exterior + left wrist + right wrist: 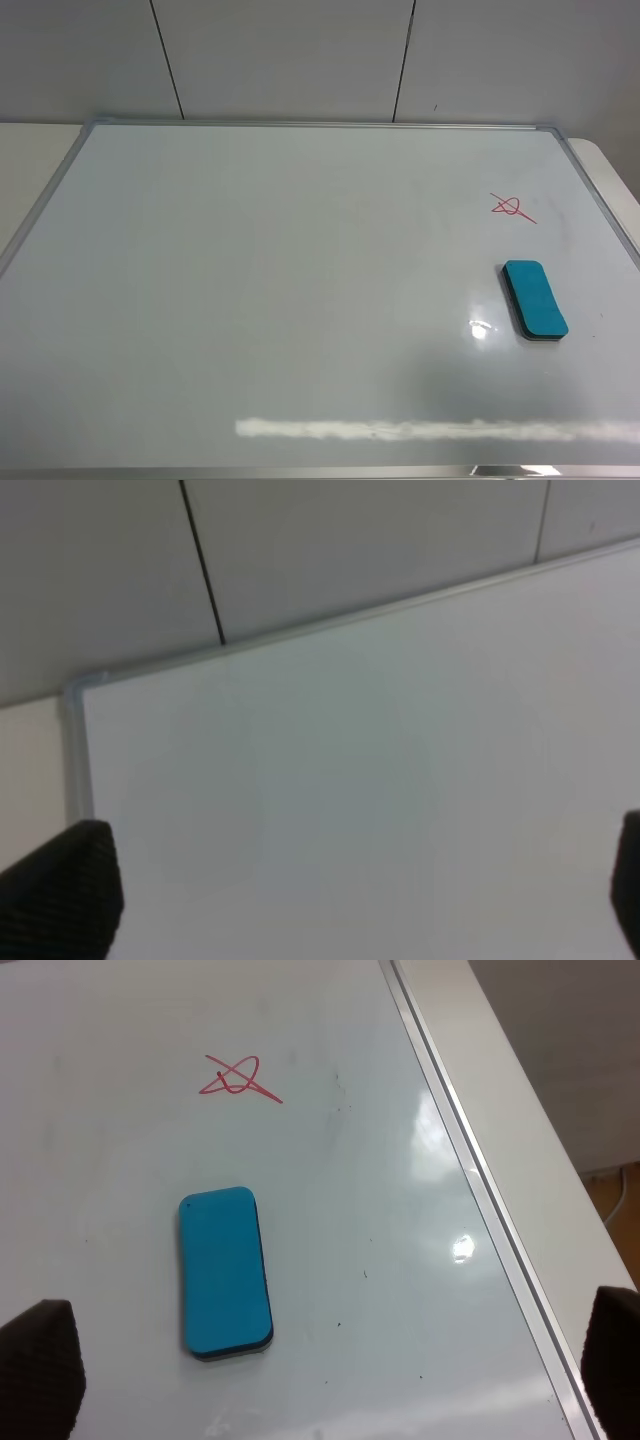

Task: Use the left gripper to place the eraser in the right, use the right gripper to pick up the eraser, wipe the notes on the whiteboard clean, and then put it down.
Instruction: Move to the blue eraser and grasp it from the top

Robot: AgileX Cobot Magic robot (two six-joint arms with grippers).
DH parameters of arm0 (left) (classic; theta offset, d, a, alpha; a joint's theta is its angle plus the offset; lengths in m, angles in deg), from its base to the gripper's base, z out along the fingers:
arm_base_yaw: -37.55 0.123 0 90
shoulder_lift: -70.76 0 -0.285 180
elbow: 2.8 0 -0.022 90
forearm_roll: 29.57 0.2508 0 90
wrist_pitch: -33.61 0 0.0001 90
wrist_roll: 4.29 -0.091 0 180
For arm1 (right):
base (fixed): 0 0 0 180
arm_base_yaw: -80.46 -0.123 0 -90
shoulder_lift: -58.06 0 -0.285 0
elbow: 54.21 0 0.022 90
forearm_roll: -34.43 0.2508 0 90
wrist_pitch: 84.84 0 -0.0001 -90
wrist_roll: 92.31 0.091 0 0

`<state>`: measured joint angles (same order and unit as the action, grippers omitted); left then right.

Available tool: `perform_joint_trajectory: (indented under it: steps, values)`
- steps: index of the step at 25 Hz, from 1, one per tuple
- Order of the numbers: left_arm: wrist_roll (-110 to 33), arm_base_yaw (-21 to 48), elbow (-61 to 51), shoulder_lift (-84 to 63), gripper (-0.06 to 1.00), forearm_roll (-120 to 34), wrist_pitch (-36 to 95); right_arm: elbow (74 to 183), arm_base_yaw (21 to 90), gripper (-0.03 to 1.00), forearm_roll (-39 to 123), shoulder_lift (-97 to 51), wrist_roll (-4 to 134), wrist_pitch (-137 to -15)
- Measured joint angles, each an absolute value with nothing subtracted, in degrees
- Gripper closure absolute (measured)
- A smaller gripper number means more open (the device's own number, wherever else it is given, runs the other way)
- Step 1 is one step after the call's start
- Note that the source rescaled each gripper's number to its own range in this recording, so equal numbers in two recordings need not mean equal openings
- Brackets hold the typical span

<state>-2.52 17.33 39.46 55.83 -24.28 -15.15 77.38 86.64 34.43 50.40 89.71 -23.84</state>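
Observation:
The teal-blue eraser (534, 298) lies flat on the right part of the whiteboard (280, 280), a short way in front of the red notes (511, 207). Neither arm shows in the exterior high view. In the right wrist view the eraser (224, 1271) lies between and ahead of my right gripper's spread fingertips (38, 1365), with the notes (238, 1078) beyond it. My right gripper (325, 1380) is open and empty. My left gripper (350, 895) is open and empty over the whiteboard's far left corner (85, 685).
The board's silver frame (470, 1170) runs along the right, with the white table edge (520, 1120) beyond it. A grey panelled wall (300, 55) stands behind the board. A glare streak (420, 430) lies across the board's near part.

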Motion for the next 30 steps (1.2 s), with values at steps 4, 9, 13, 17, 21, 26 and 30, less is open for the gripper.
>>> perform_joint_trajectory:
  steps: [4, 9, 13, 17, 21, 26, 30]
  values:
    - [-1.39, 18.47, 39.46, 60.58, -0.05, -20.61, -19.99, 77.38, 86.64, -0.03, 34.43, 50.40, 89.71, -23.84]
    - [-1.37, 24.57, 39.46, 63.32, -0.05, -21.08, -24.21, 77.38, 86.64, -0.03, 34.43, 50.40, 89.71, -23.84]
    - [-1.32, 30.31, 39.46, 63.32, -0.05, -26.45, -28.32, 77.38, 86.64, -0.03, 34.43, 50.40, 89.71, -23.84]
    - [-1.19, 34.87, 39.53, 63.32, -0.05, -27.71, -30.70, 77.38, 86.64, -0.03, 34.43, 50.40, 89.71, -23.84]
    - [-3.11, 36.61, 40.03, 63.32, -0.05, -28.11, -30.89, 77.38, 86.64, -0.03, 34.43, 50.40, 89.71, -23.84]
    - [-5.29, 36.73, 43.71, 63.32, -0.05, -29.57, -29.51, 77.38, 86.64, -0.03, 34.43, 50.40, 89.71, -23.84]
    - [-5.52, 36.73, 45.35, 63.37, -0.05, -29.57, -27.34, 77.38, 86.64, -0.03, 34.43, 50.40, 89.71, -23.84]
